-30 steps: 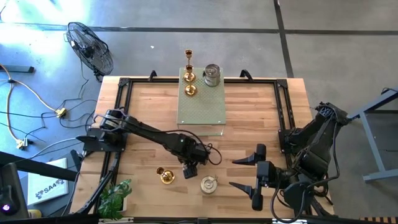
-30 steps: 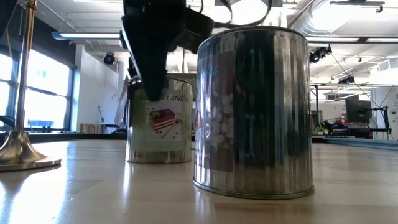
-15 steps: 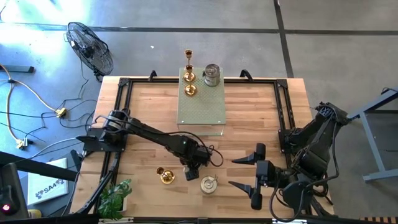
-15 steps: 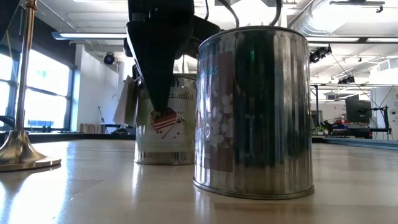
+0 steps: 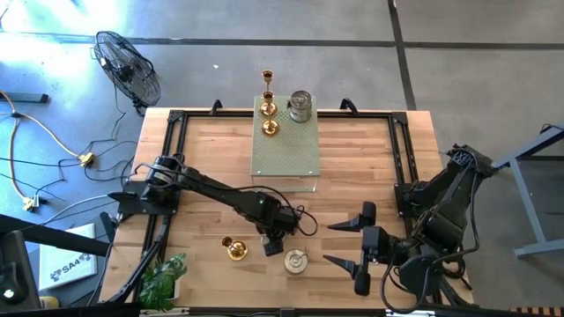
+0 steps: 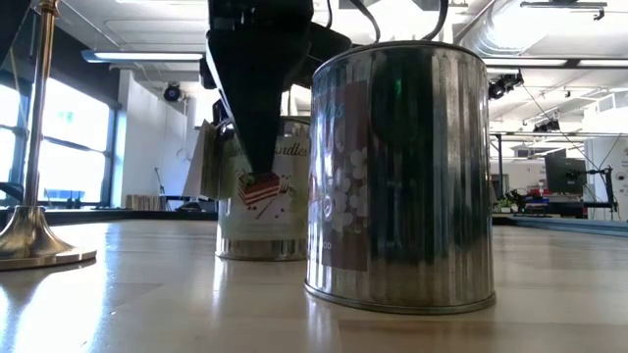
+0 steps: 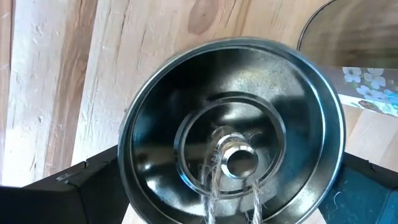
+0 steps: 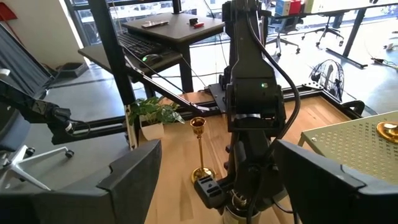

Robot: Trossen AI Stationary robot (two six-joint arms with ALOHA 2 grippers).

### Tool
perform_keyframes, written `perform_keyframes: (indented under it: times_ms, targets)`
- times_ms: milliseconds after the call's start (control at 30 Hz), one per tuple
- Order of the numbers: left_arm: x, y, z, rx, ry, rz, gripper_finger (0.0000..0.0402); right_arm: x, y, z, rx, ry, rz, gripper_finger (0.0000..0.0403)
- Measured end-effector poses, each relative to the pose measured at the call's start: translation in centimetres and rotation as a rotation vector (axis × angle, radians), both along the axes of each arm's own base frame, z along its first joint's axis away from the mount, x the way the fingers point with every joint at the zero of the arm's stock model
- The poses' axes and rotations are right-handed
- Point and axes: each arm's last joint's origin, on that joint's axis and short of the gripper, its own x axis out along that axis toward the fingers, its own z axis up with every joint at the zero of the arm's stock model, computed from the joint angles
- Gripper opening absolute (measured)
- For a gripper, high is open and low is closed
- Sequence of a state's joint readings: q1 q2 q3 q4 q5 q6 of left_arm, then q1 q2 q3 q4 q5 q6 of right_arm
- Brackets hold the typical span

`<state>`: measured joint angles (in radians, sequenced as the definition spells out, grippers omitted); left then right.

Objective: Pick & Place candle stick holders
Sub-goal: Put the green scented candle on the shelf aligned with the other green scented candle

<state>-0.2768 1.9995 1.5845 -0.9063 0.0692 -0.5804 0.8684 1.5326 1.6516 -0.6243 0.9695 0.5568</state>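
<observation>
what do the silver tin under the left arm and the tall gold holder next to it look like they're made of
Silver tin: looks like thin sheet metal, bright and mirror-like inside, with pressed rings around a wick; the outside carries a printed label.
Gold holder: seems polished brass or brass-plated metal, judging by its shiny yellow stem and base; which one, the look leaves open.

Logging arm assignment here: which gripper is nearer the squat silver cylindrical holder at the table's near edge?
Left. The left gripper hangs just beside the silver holder, over a second silver holder. The right gripper waits open, farther off on the other side.
</observation>
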Motion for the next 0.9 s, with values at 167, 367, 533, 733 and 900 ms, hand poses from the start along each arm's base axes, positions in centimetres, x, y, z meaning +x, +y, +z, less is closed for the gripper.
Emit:
perform_keyframes:
  times_ms: [167, 367, 533, 733, 900]
  targets:
    - [-0.1, -0.2, 0.0, 0.001, 0.007, -0.002, 0.0399, 0.0, 0.0, 0.0, -0.011, 0.002, 0.002, 0.0307]
    - [-0.1, -0.2, 0.0, -0.001, 0.007, -0.002, 0.0399, 0.1, -0.1, 0.0, -0.015, 0.002, -0.003, 0.0307]
    - [-0.1, -0.2, 0.0, -0.002, 0.002, -0.002, 0.0399, 0.1, -0.1, 0.0, -0.015, 0.002, -0.002, 0.0307]
    - [0.2, -0.4, -0.8, -0.032, 0.015, -0.011, 0.0399, 0.1, -0.1, 0.0, -0.021, 0.003, 0.000, 0.0307]
    - [0.4, -0.5, -1.1, -0.067, 0.026, -0.020, 0.0395, 0.1, -0.1, 0.0, -0.026, 0.006, 0.001, 0.0307]
